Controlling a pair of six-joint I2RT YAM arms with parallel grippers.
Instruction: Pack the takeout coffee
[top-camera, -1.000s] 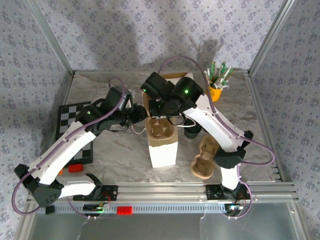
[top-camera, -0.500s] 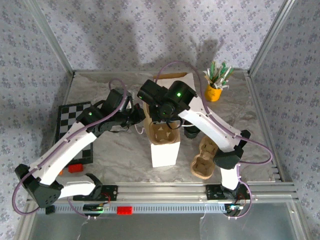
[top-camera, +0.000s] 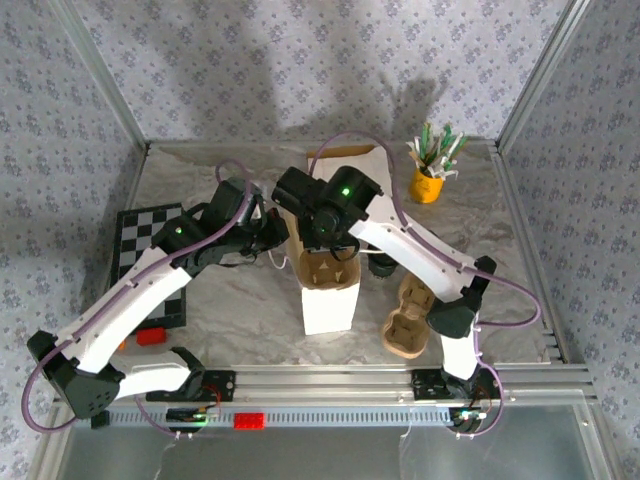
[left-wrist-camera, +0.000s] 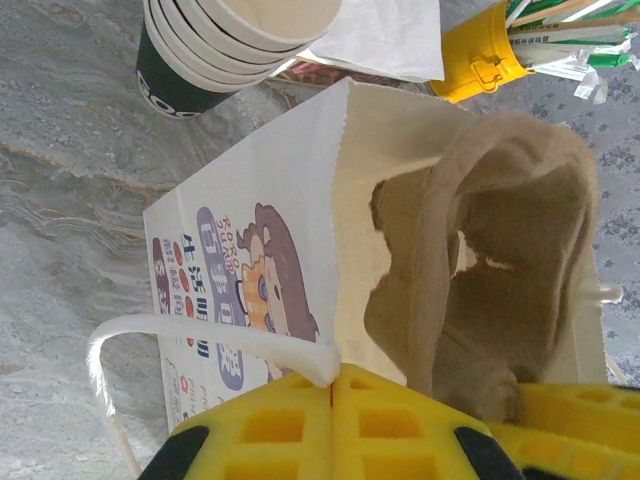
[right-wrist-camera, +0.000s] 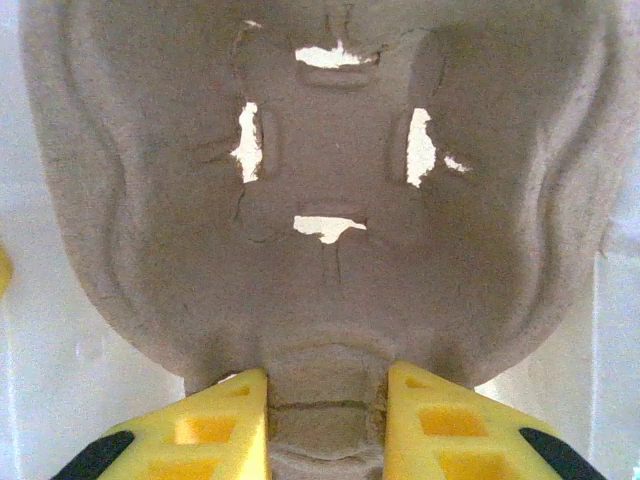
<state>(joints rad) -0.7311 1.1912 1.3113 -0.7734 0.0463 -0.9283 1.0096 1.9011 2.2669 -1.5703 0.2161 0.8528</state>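
Observation:
A white paper bag (top-camera: 328, 300) with a cartoon print (left-wrist-camera: 250, 260) stands open at mid-table. In its mouth sits a brown pulp cup carrier (top-camera: 325, 268) (right-wrist-camera: 320, 180), with my right gripper (right-wrist-camera: 327, 385) part open around its middle tab from above. At the bag's left rim my left gripper (left-wrist-camera: 332, 385) (top-camera: 275, 240) is shut on the bag's white handle (left-wrist-camera: 200, 335). The takeout coffee (left-wrist-camera: 215, 55), a stack of white cups with a dark base, stands on the table beyond the bag. In the top view it (top-camera: 384, 263) is partly hidden behind the right arm.
A second pulp carrier (top-camera: 410, 318) lies right of the bag. A yellow cup of green-white sticks (top-camera: 430, 183) (left-wrist-camera: 490, 50) stands at the back right, and a flat white sheet (left-wrist-camera: 385, 40) lies behind the bag. A checkerboard (top-camera: 140, 235) and red bricks (top-camera: 150, 336) lie at the left.
My left gripper has closed on the bag's handle. My right wrist has come down a little over the bag, the gripper part open around the carrier in its mouth.

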